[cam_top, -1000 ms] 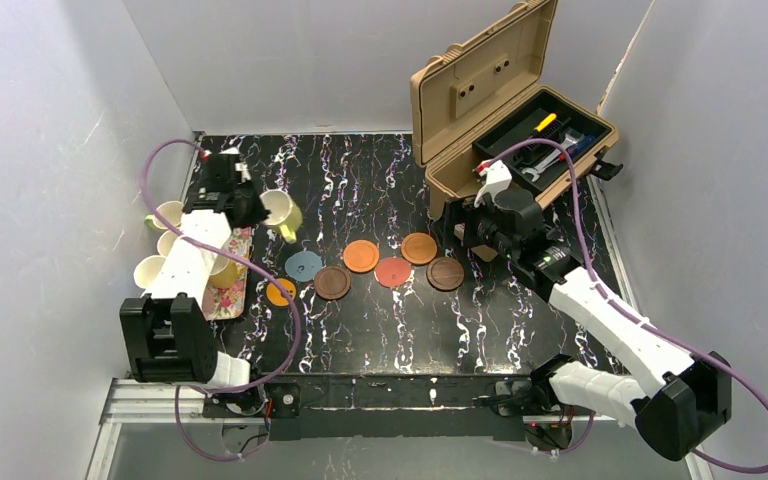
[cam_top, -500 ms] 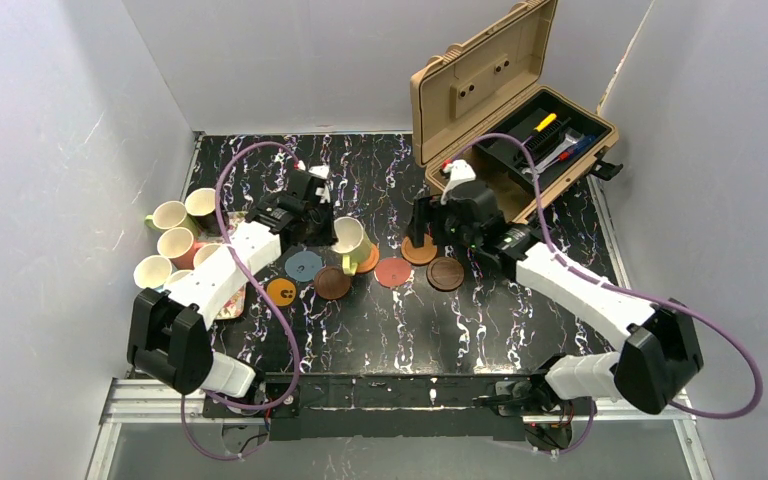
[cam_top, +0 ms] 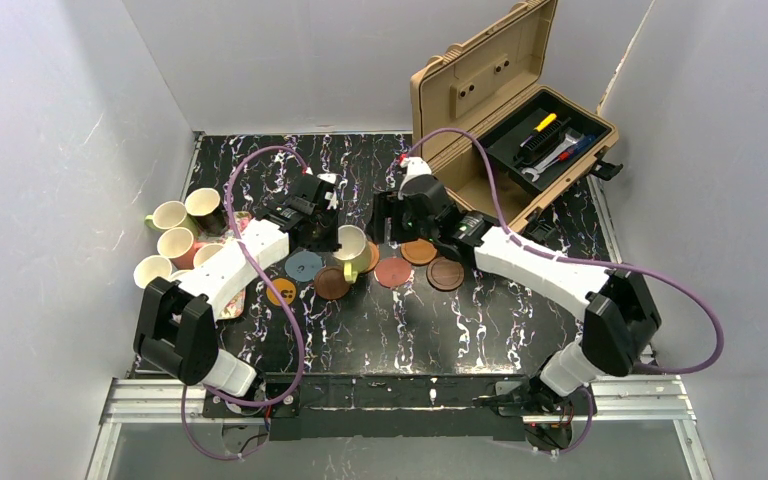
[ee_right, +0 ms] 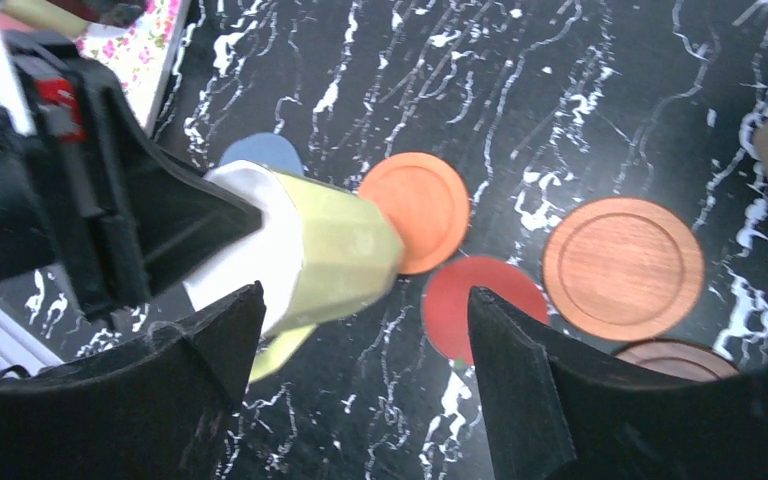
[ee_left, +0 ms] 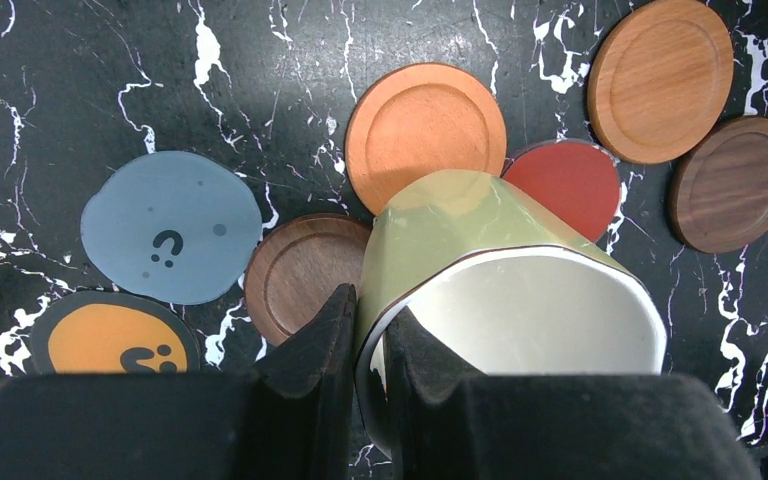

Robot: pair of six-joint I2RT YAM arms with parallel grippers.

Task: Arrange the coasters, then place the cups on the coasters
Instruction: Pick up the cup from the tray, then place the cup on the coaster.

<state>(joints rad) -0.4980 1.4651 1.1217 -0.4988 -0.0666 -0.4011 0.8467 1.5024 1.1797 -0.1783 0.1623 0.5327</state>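
Note:
My left gripper point(ee_left: 368, 320) is shut on the rim of a lime-green cup point(ee_left: 500, 290), one finger inside and one outside. It holds the cup point(cam_top: 352, 247) tilted over the orange-brown coaster point(ee_left: 425, 130) and a dark wood coaster point(ee_left: 300, 275). Around them lie the grey-blue coaster point(cam_top: 303, 265), an orange marked one point(cam_top: 280, 292), a red one point(cam_top: 393, 272), a light wood one point(cam_top: 419, 250) and another dark one point(cam_top: 445, 273). My right gripper point(ee_right: 365, 300) stands open just right of the cup point(ee_right: 310, 245), not touching it. Several more cups point(cam_top: 178, 243) wait at the left.
A floral tray point(cam_top: 230, 298) lies under the left arm beside the waiting cups. An open tan toolbox point(cam_top: 480, 90) holding tools stands at the back right. White walls close in both sides.
My left arm carried the lime cup from beside the tray rightward over the coasters. My right arm swung left from the toolbox toward the cup, and its jaws narrowed a little.

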